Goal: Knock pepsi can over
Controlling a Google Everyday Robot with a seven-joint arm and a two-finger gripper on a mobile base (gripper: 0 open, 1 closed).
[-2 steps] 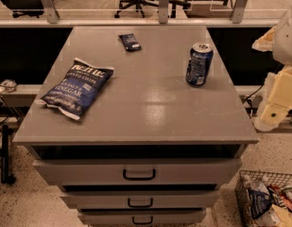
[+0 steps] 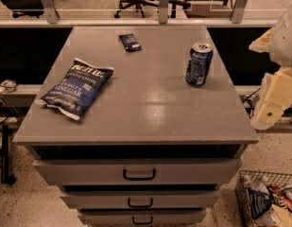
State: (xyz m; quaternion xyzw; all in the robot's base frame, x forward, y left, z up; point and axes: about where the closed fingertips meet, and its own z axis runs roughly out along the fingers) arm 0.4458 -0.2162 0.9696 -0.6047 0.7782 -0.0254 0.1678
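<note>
The pepsi can point(image 2: 199, 64) is dark blue with a silver top and stands upright on the right side of the grey cabinet top point(image 2: 150, 98). My gripper point(image 2: 267, 112) is the cream-coloured end of the arm at the right edge of the view. It hangs beyond the cabinet's right edge, to the right of the can, nearer the front and apart from it. It holds nothing that I can see.
A large blue chip bag point(image 2: 77, 87) lies flat at the left of the top. A small dark-blue flat packet point(image 2: 130, 41) lies near the back. The cabinet has drawers point(image 2: 138, 173) in front. A wire basket of snacks point(image 2: 268, 200) stands on the floor at lower right. Office chairs stand behind a rail.
</note>
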